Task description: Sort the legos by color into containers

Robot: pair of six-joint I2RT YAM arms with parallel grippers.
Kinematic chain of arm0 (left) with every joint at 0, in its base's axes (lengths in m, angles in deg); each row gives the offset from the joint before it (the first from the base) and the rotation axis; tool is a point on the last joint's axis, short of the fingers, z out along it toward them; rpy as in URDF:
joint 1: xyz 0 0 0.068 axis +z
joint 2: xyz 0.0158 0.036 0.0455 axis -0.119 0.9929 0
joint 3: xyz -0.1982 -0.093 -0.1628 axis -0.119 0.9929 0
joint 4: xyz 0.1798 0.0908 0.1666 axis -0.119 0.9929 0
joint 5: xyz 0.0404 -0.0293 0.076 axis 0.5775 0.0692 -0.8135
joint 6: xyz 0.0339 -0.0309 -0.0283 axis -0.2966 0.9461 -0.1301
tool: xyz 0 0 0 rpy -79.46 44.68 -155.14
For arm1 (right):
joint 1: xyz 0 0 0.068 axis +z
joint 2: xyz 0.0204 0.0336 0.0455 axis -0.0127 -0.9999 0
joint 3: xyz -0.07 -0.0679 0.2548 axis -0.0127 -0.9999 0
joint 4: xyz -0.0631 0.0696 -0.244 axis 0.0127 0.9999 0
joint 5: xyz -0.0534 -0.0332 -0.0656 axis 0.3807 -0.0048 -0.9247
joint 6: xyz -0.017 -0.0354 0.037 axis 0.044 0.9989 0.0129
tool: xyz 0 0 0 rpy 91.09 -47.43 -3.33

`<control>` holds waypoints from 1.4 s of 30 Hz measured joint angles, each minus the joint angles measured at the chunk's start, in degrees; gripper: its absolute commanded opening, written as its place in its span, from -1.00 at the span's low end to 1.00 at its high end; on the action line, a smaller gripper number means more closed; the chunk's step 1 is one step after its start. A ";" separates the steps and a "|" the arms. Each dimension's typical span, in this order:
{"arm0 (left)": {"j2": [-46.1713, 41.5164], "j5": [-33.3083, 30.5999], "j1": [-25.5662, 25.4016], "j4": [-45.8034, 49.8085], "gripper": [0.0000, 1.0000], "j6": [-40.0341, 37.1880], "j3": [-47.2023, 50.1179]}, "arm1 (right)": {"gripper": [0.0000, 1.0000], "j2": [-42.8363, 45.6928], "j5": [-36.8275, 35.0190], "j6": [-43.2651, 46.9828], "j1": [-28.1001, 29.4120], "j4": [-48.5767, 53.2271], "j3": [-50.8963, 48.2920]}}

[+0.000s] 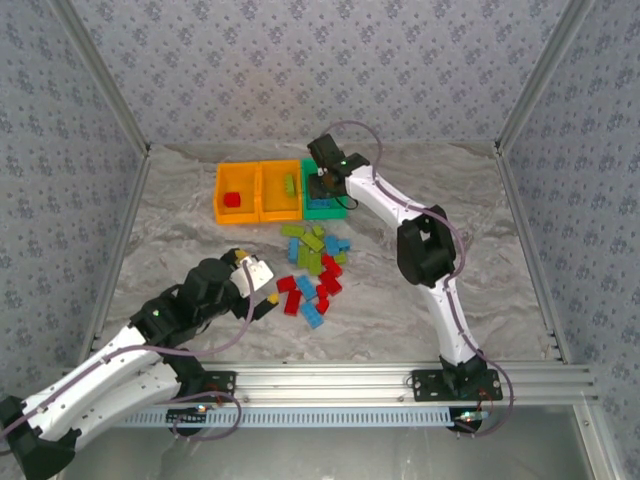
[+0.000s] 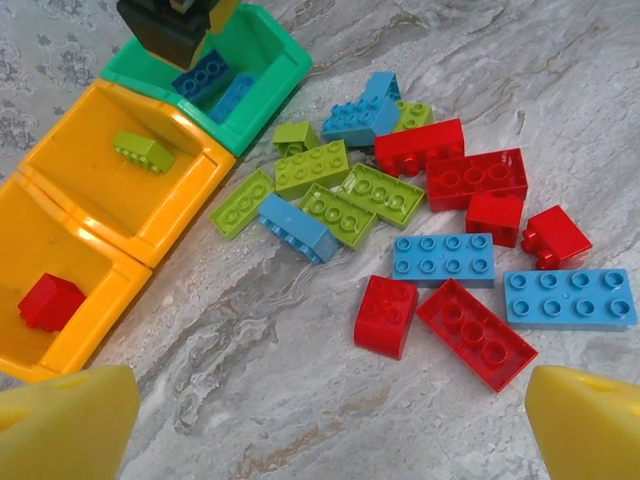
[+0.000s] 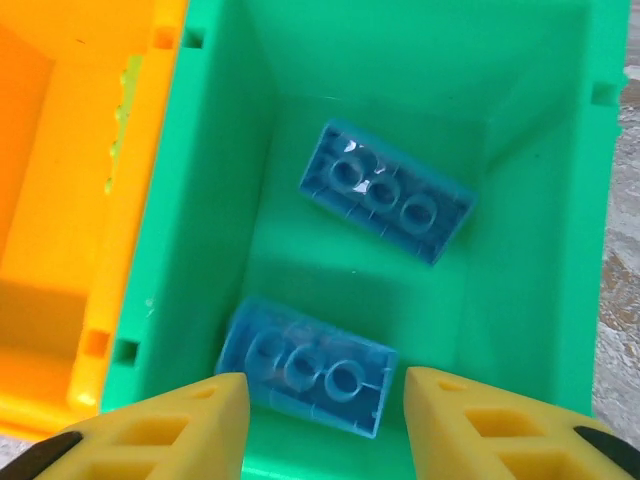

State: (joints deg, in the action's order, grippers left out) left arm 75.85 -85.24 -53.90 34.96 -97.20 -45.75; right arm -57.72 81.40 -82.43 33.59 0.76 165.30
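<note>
Red, blue and lime legos (image 2: 443, 258), grey marbled desk (image 2: 300, 380). Under the yellow-fingered right pincer (image 3: 325, 388), a green bin (image 3: 530, 200) holds blue bricks (image 3: 385, 190).

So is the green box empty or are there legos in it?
Not empty: one light blue brick and a second light blue brick lie apart on the floor of the green bin.

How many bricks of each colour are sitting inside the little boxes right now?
Light blue bricks, in the green bin: 2
Lime green brick, in the middle orange bin: 1
Red brick, in the end orange bin: 1
Total: 4
</note>
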 measured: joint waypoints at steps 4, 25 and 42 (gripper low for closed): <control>2.49 -1.36 0.09 0.00 0.99 2.99 -0.04 | -0.04 5.35 0.07 0.22 -0.11 2.32 -1.92; 50.47 -0.46 6.29 -2.93 0.24 49.18 -27.12 | 1.00 80.74 17.68 -6.19 7.34 22.95 -48.41; 68.11 -1.92 10.29 -4.52 -0.22 53.40 -32.87 | 1.00 88.46 12.81 -13.49 7.65 31.30 -50.25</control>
State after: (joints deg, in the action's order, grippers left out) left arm 143.95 -87.16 -43.61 30.44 -43.80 -78.62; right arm 30.73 94.21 -95.91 41.24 32.06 115.05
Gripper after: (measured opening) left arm 0.438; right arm 0.999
